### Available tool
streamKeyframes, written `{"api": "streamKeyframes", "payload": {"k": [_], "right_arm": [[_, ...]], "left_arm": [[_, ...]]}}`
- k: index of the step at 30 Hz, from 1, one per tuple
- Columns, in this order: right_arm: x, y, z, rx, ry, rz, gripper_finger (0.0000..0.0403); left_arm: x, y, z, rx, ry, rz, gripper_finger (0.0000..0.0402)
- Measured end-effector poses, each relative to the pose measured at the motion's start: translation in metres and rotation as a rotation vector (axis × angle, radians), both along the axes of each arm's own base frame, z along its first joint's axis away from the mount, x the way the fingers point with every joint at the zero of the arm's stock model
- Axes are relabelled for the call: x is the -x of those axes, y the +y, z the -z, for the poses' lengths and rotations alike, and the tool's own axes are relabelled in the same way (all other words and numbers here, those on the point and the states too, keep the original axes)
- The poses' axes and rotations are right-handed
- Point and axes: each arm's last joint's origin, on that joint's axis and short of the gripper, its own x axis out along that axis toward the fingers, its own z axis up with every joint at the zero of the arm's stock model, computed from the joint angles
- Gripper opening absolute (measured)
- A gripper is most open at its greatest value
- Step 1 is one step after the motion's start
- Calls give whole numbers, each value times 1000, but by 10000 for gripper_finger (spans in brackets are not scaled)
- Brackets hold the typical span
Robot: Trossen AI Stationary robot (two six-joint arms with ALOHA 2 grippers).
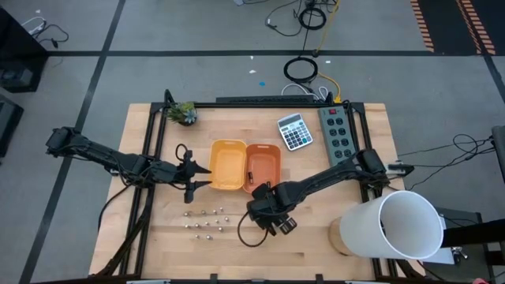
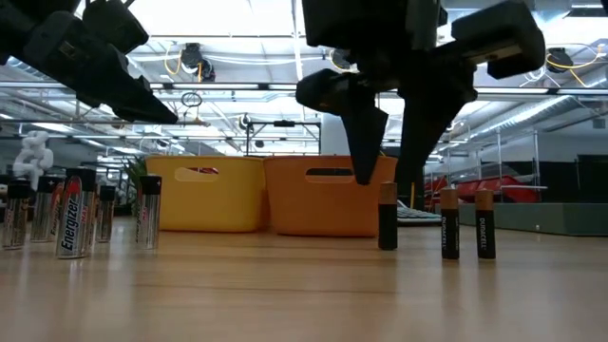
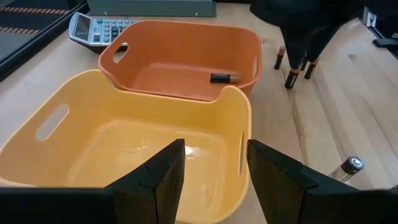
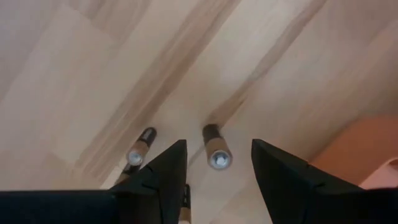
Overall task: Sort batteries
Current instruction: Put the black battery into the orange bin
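Note:
Four dark batteries (image 2: 449,224) stand upright on the wooden table, in front of the orange tray (image 1: 264,167). My right gripper (image 2: 388,185) points down over the leftmost dark battery (image 4: 217,155), open, with a finger on either side of its top and touching nothing. One dark battery (image 3: 224,78) lies in the orange tray. Several silvery batteries (image 2: 71,217) stand in a group (image 1: 205,221) nearer the front left. My left gripper (image 3: 216,162) hangs open at the left rim of the yellow tray (image 1: 227,166), which holds nothing.
A grey calculator (image 1: 294,131) and a power strip (image 1: 338,130) lie at the back right, and a small plant (image 1: 185,113) at the back left. A big white cylinder (image 1: 394,225) stands at the front right. A thin black cable (image 1: 251,235) loops on the table by my right gripper.

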Motion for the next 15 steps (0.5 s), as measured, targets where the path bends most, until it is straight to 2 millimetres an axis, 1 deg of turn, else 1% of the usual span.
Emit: {"api": "streamKeyframes", "payload": {"k": [11,15], "right_arm": [[-5,1,24,25,56,-29,170],[-6,-3,28,54,56,-25,148]], "left_arm": [[0,0,0,0,-4,0,182],[0,0,0,-1,-3,0,182]]}}
